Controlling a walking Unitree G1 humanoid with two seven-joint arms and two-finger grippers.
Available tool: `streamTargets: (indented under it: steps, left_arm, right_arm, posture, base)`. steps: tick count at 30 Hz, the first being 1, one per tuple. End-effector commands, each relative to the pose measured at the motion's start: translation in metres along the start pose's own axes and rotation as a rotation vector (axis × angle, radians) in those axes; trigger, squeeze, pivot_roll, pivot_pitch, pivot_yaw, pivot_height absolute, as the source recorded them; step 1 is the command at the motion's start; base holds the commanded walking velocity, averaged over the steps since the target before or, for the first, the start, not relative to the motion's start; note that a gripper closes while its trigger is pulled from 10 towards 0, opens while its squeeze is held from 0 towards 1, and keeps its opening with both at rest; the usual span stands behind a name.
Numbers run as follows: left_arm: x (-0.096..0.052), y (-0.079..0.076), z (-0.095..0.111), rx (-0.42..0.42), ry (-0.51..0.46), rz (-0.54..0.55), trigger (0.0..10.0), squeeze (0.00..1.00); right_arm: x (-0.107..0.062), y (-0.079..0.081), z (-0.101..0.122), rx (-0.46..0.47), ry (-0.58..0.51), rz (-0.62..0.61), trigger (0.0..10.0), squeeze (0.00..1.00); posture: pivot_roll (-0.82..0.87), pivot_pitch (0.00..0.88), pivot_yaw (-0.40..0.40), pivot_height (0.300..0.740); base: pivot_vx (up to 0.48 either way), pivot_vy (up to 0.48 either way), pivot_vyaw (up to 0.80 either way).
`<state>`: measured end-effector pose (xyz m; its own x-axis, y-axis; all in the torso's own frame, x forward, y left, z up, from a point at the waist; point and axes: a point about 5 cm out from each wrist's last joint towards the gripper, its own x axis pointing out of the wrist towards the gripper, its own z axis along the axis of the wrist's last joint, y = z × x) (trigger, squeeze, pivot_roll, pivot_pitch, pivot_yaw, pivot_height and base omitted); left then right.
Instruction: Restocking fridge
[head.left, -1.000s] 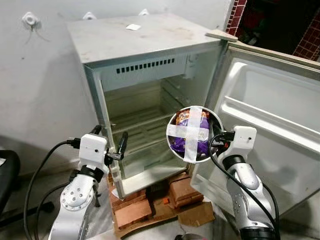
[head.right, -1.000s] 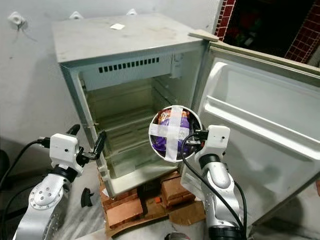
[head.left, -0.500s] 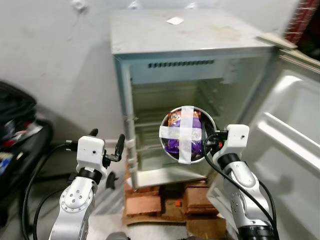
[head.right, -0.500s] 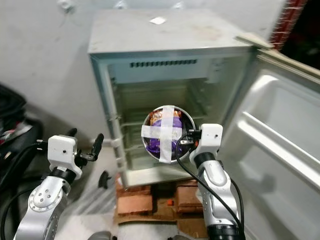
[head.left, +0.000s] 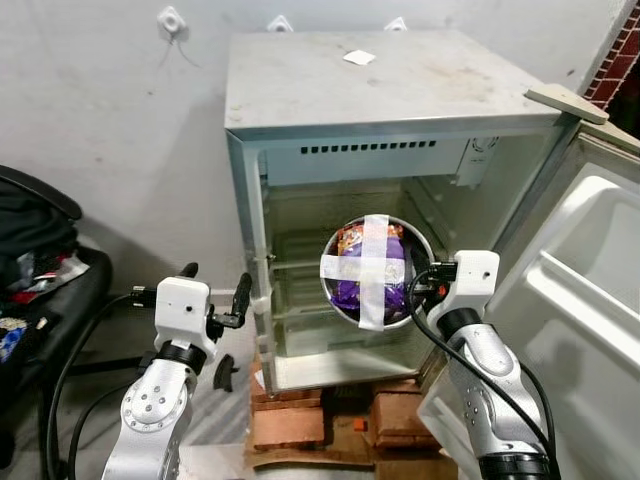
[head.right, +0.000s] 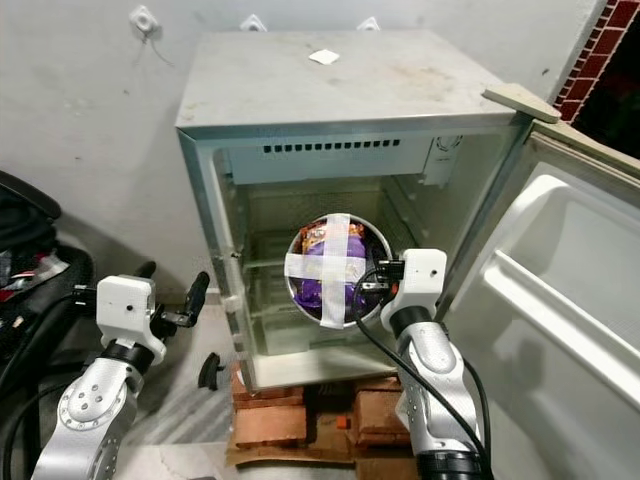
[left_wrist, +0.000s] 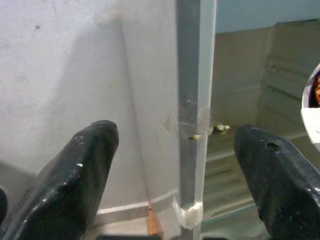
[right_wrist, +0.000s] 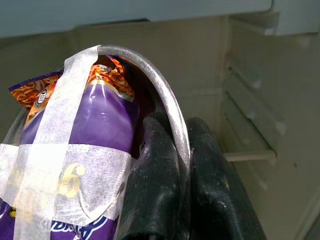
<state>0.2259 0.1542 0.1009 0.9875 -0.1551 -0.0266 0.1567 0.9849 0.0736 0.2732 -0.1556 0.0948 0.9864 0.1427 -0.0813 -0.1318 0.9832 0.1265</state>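
Left eye view: my right end effector (head.left: 425, 290) is clamped on the rim of a metal bowl (head.left: 378, 270), held up on its side in front of the open fridge (head.left: 380, 190). A purple snack bag (head.left: 360, 275) sits inside the bowl under a cross of white tape (head.left: 367, 268). My left end effector (head.left: 215, 290) hangs spread and empty, beside the fridge's hinge-free front edge. Fridge door (head.left: 570, 290) swung wide past my right arm. Bricks (head.left: 290, 420) under the fridge.

Right eye view: same scene; bowl just ahead of my right end effector, before the fridge's middle shelves.

Left wrist view: both fingers (left_wrist: 70, 175) wide apart, fridge's front edge between and beyond them, nothing gripped.

Right wrist view: two fingers (right_wrist: 155, 195) pinch the bowl's rim, one inside against the bag, one outside.
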Motion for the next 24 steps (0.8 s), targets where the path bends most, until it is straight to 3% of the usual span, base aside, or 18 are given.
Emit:
streamTargets:
  steps: [1, 13, 19, 24]
  left_arm:
    - [-0.001, -0.001, 0.002, -0.008, -0.001, 0.004, 10.0, 0.00]
    - [-0.020, 0.002, -0.006, -0.033, 0.062, 0.082, 10.0, 0.00]
    - [-0.030, 0.004, -0.005, -0.036, 0.080, 0.127, 10.0, 0.00]
    - [-0.044, 0.005, -0.004, -0.042, 0.111, 0.154, 10.0, 0.00]
  right_arm:
    - [0.002, 0.000, 0.010, 0.001, -0.036, 0.004, 10.0, 0.00]
    - [0.001, -0.003, 0.001, -0.001, 0.031, 0.031, 10.0, 0.00]
    - [0.002, 0.001, -0.011, 0.008, 0.129, 0.087, 10.0, 0.00]
    - [0.015, 0.002, -0.009, 0.038, 0.127, 0.090, 10.0, 0.00]
  posture:
    - [0.06, 0.000, -0.026, 0.740]
    - [0.07, 0.000, -0.039, 0.740]
    - [0.09, 0.000, -0.050, 0.740]
    - [0.13, 0.020, -0.056, 0.740]
  base:
    - [0.326, 0.000, 0.00]
    - [0.072, 0.000, 0.00]
    - [0.000, 0.000, 0.00]
    - [0.000, 0.000, 0.00]
